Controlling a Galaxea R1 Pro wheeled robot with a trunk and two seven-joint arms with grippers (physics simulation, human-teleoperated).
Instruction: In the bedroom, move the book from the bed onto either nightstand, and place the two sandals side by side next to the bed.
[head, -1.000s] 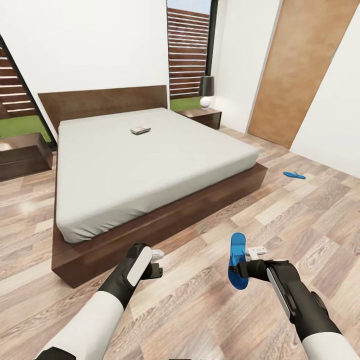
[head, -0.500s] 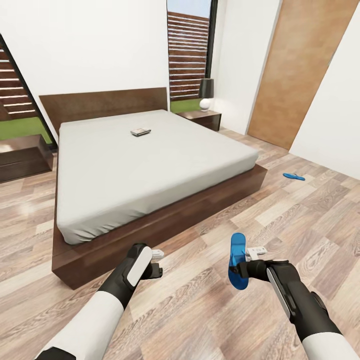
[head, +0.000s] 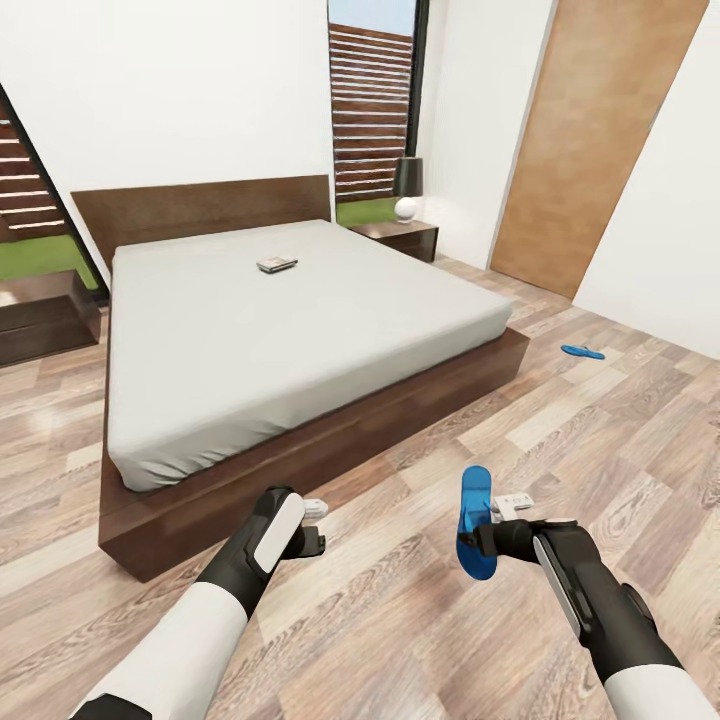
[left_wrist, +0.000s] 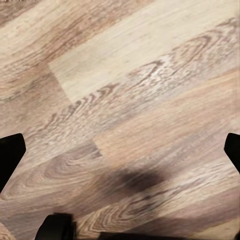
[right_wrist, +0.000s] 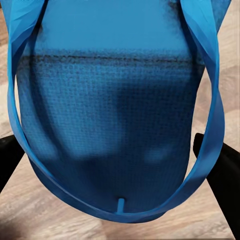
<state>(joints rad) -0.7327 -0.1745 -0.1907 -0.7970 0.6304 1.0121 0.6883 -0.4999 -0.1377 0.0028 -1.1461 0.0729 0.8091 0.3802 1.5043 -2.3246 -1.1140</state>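
Note:
The bed (head: 300, 320), with a dark wooden frame and an off-white mattress, stands ahead in the head view. The book (head: 277, 264) lies flat on the mattress near the headboard. A dark nightstand (head: 402, 237) sits at the bed's far right corner. My right gripper (head: 497, 520) is shut on a blue sandal (head: 476, 520), held flat above the floor; the sandal's sole (right_wrist: 115, 100) and thong straps show close up between the fingers (right_wrist: 225, 170). The other sandal (head: 582, 351) lies on the floor at the right. My left gripper (head: 315, 510) is open over bare planks (left_wrist: 120, 100).
A dark lamp with a white globe base (head: 409, 188) stands on the nightstand. A low dark wooden unit (head: 40, 312) sits left of the bed. A brown door (head: 585, 140) is at the right wall. Wood-plank floor (head: 560, 440) stretches between the bed and the far sandal.
The whole head view has shifted slightly, with the bed and room drifting left, so the camera moved. Both arms keep their pose and the sandal stays in the right gripper.

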